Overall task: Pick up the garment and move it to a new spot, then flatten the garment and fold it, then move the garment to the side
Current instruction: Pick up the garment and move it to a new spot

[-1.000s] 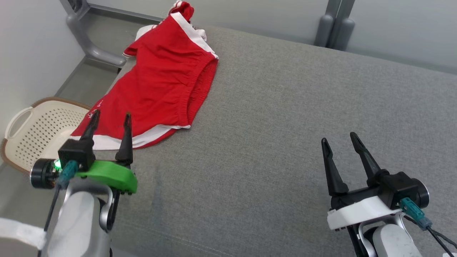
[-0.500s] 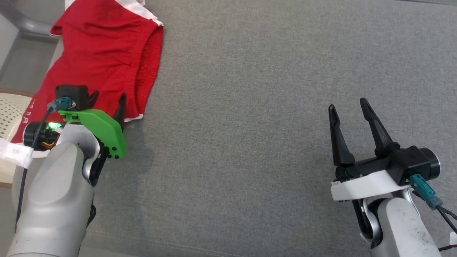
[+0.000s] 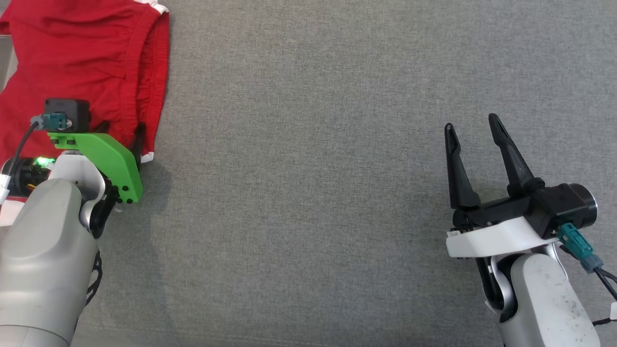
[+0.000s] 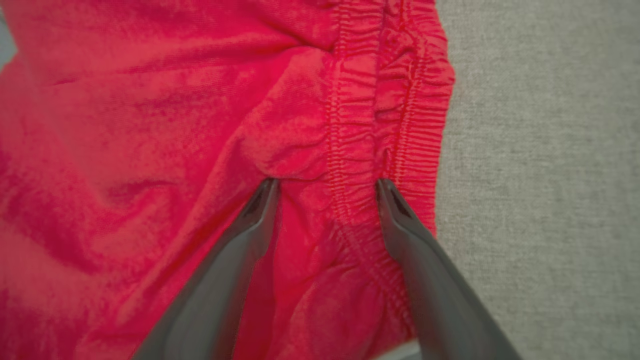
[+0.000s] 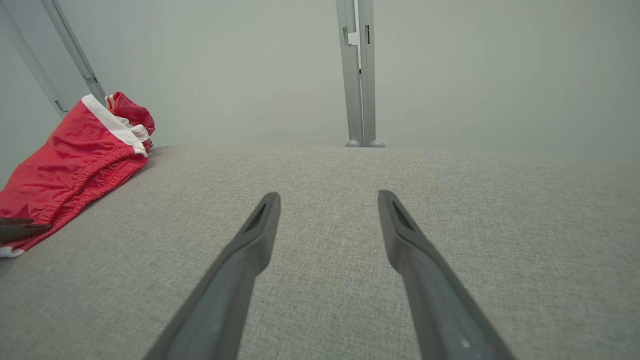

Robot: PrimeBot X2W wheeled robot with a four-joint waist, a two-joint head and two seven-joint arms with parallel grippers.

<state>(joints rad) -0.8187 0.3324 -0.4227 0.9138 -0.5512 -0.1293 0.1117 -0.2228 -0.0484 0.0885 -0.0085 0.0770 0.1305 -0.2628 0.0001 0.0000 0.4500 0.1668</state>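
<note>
Two end effectors stand wide open, holding nothing: the right end effector (image 3: 471,121) hovers over the bare grey counter (image 3: 313,193), while the left end effector (image 4: 325,182) straddles the elastic waistband (image 4: 400,110) of the red shorts (image 3: 82,58) at the counter's far left. Closing here may pinch only one layer, letting the shorts slip or unfold unevenly.

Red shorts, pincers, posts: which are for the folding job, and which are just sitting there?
For the job: red shorts, left pincer open at their waistband, right pincer open, grey surface underneath.
Just there: metal posts, pale wall.
</note>
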